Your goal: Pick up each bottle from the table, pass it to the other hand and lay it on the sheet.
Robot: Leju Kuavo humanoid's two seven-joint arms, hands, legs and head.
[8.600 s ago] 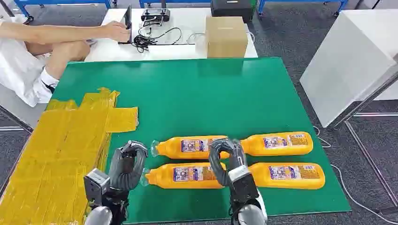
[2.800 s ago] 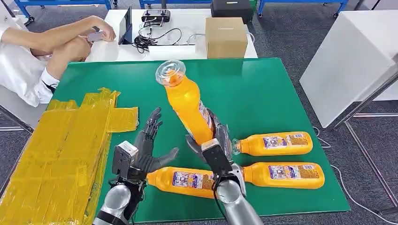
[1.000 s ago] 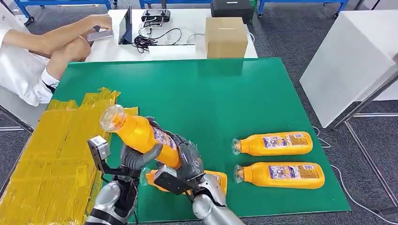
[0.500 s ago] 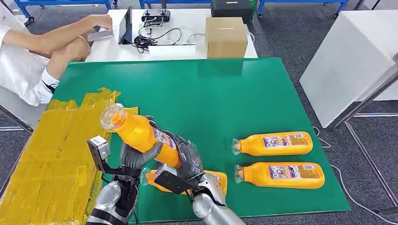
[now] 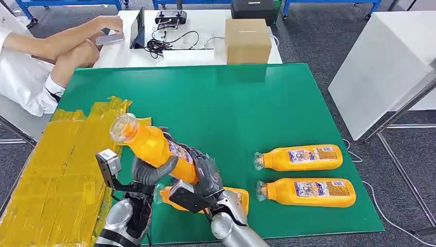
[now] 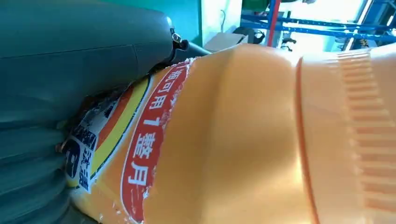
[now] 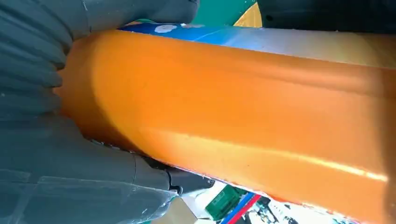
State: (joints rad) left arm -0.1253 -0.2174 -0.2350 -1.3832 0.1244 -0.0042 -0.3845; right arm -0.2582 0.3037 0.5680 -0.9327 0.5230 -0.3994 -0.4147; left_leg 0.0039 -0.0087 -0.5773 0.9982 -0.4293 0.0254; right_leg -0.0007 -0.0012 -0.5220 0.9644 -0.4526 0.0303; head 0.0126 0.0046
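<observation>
An orange bottle (image 5: 157,148) with a clear cap is held tilted in the air, cap up and toward the yellow sheet (image 5: 56,170). My left hand (image 5: 150,174) grips its middle from below, thumb wrapped over the body. My right hand (image 5: 204,175) holds its base end. Up close, the left hand (image 6: 70,70) lies against the bottle's label (image 6: 140,154), and the right hand (image 7: 56,163) is wrapped on the orange body (image 7: 233,102). Another bottle (image 5: 235,197) lies on the green table (image 5: 231,103) under my right arm. Two more bottles (image 5: 301,157) (image 5: 308,192) lie at the right.
A seated person (image 5: 36,56) at the far left holds a phone over a white table (image 5: 205,31) carrying a cardboard box (image 5: 248,40), cables and a device. A white cabinet (image 5: 385,56) stands off the table's right side.
The right hand lifted one bottle off the table and carried it left to the left hand, which closed around it. Over the last second nothing has visibly moved.
</observation>
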